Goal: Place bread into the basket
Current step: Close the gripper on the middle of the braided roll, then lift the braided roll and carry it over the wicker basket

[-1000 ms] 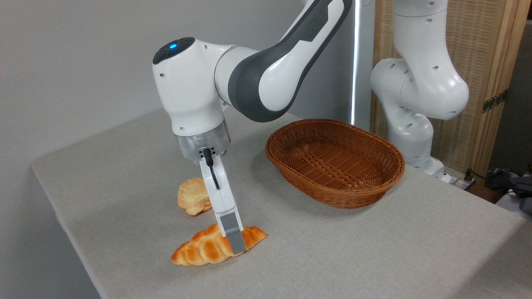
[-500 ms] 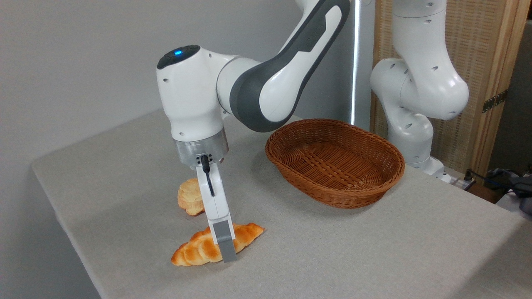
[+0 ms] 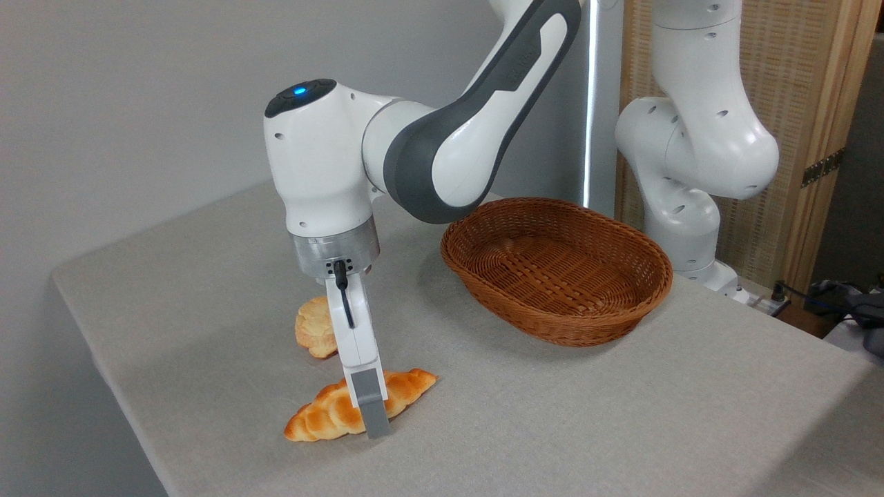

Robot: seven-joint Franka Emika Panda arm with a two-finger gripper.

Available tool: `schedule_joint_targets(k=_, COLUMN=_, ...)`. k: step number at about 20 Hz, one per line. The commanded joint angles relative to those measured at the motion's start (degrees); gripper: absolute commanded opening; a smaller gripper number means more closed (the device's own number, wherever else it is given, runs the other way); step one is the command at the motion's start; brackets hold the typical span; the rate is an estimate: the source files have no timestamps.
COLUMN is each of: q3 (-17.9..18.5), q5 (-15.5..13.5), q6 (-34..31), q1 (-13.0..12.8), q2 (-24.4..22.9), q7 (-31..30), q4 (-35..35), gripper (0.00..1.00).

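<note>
Nearest the front-left edge of the tabletop (image 3: 587, 428), the bread (image 3: 331, 414) lies flat with our gripper (image 3: 373, 421) straddling its middle; only the near finger shows, so we can't tell if it's clamped yet. We'd confirm a firm mid-loaf pinch before lifting straight up, clear of the bun (image 3: 314, 330) just behind. The basket (image 3: 642, 304) sits empty toward the far right edge.

plain grey wall (image 3: 138, 103) behind a counter (image 3: 621, 414) draped in beige cloth; at right, a wooden-framed woven screen (image 3: 801, 83) beside a bright vertical light strip (image 3: 589, 138).
</note>
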Motion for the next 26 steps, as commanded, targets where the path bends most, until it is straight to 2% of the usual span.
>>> schedule_joint_targets(k=1, q3=-0.4, q5=0.9, q6=2.2, q1=-0.2, q2=0.9, q7=-0.1, q4=-0.3, gripper=0.50)
schedule_joint_targets(k=6, q3=-0.4, q5=0.8, q6=1.7, q1=-0.2, q2=0.7, q7=-0.1, q4=-0.2, gripper=0.39)
schedule_joint_targets(k=15, q3=-0.4, q5=0.2, q6=-0.3, q1=-0.2, q2=0.1, q7=-0.2, q4=0.2, gripper=0.39)
schedule_joint_targets(k=19, q3=-0.3, q5=0.1, q6=-6.7, q1=-0.2, q2=-2.7, q7=-0.2, q4=1.7, gripper=0.39)
schedule_joint_targets(k=23, q3=-0.2, q5=0.2, q6=-12.9, q1=-0.2, q2=-3.0, q7=0.0, q4=5.6, gripper=0.39)
schedule_joint_targets(k=26, q3=-0.3, q5=0.1, q6=-17.8, q1=-0.2, q2=-6.4, q7=-0.4, q4=6.4, gripper=0.39)
